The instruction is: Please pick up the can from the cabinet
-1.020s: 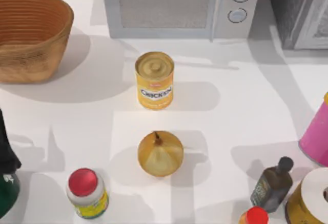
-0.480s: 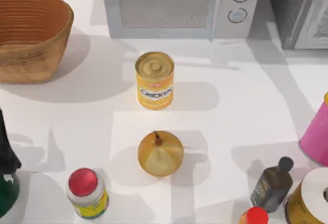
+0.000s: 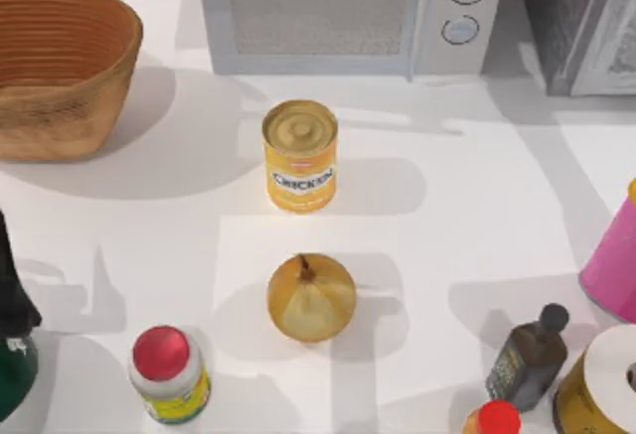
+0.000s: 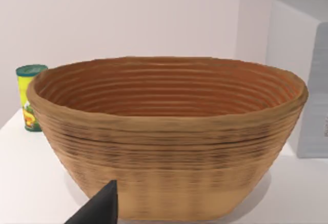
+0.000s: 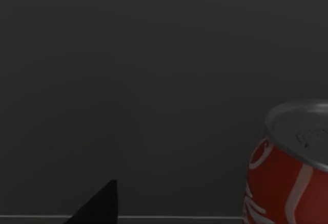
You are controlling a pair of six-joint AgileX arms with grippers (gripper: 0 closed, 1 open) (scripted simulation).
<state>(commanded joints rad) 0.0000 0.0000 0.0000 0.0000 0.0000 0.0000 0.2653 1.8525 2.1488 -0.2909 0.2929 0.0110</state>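
Can [image 3: 300, 155] upright on the cabinet [image 3: 467, 206], between microwave [image 3: 343, 12] and onion [image 3: 311, 297]. My left claw's fingertip [image 4: 100, 207] faces the basket [image 4: 169, 137]; claw state: cannot tell.

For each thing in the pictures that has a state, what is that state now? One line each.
Yellow-orange tin can with ribbed gold lid: upright on the white cabinet top, lid sealed, not gripped.
Brown onion: resting in front of the can, apart from it.
Woven brown basket: upright, nothing seen inside.
Grey microwave: door closed.
Red-capped white jar: upright, capped.
Dark small bottle: upright, capped.
Red soda can: upright, unopened.
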